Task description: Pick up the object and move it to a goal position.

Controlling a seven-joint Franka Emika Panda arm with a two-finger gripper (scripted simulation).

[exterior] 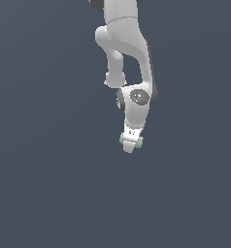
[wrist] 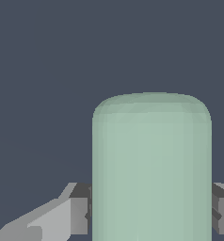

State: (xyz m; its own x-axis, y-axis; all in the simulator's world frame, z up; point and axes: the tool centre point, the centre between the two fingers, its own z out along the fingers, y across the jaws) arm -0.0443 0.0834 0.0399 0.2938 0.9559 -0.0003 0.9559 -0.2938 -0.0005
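The object is a pale mint-green rounded block that fills the middle of the wrist view. A grey finger presses one of its sides and the other finger sits against the opposite side. In the exterior view my white gripper hangs below the arm near the centre, and the object shows only as small green bits sticking out on both sides of the fingers. The gripper is shut on the object.
A plain dark blue-grey surface fills the background in both views. The white arm comes down from the top of the exterior view.
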